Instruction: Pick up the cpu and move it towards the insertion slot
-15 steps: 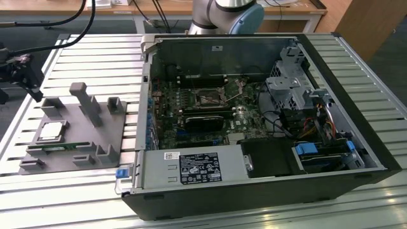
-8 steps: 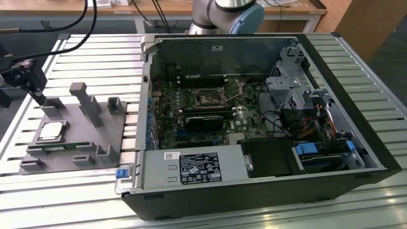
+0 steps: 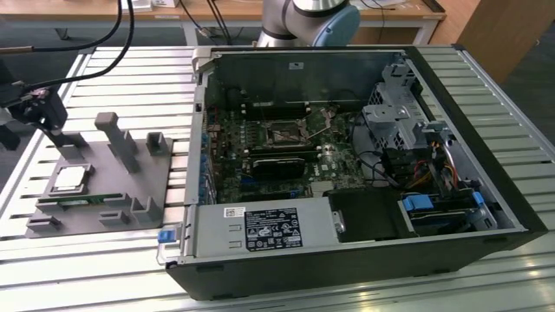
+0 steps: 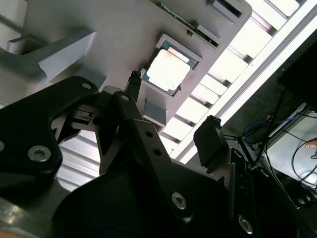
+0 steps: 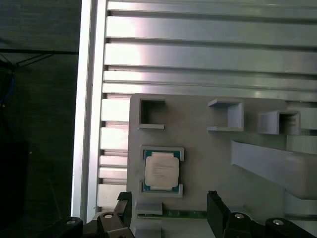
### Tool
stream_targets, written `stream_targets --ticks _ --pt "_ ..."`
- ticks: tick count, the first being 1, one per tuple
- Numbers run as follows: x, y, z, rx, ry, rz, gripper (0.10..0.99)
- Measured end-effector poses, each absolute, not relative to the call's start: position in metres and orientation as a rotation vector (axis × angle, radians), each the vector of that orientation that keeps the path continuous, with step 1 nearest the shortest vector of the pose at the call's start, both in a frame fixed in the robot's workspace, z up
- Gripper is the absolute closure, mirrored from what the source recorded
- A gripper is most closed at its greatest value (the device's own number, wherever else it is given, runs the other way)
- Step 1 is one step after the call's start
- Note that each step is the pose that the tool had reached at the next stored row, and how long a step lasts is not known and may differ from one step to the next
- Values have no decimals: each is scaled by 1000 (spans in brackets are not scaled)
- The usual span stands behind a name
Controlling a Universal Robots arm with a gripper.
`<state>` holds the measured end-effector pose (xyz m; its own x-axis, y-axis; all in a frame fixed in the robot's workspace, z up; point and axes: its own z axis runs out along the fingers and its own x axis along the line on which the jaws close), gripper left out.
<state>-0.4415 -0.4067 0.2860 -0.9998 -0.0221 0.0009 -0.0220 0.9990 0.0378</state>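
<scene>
The cpu (image 3: 69, 180), a small silvery square chip, lies flat in a recess of the grey fixture (image 3: 130, 175) on the exterior view's left. My gripper (image 3: 62, 138) hangs above the fixture just beyond the chip, open and holding nothing. In the first wrist view the cpu (image 5: 161, 170) sits a little ahead of my gripper (image 5: 169, 213), whose black fingers (image 5: 215, 210) stand wide apart. The second wrist view also shows the cpu (image 4: 168, 69) beyond the gripper (image 4: 172, 111). The insertion slot (image 3: 284, 134), a dark square socket in a metal bracket, sits on the motherboard inside the open computer case.
The computer case (image 3: 459, 149) lies open on a slatted metal table (image 3: 113, 65), with a black heatsink block (image 3: 277, 166), power supply (image 3: 260, 227), drive cage and cables inside. The fixture carries tall grey posts (image 3: 117, 140) and a green memory stick (image 3: 82, 198).
</scene>
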Motion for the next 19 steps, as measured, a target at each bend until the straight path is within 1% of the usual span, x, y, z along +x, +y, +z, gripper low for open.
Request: stream_targets --ticks 19 --pt "-442 -407 268 35 -3140 -59 380"
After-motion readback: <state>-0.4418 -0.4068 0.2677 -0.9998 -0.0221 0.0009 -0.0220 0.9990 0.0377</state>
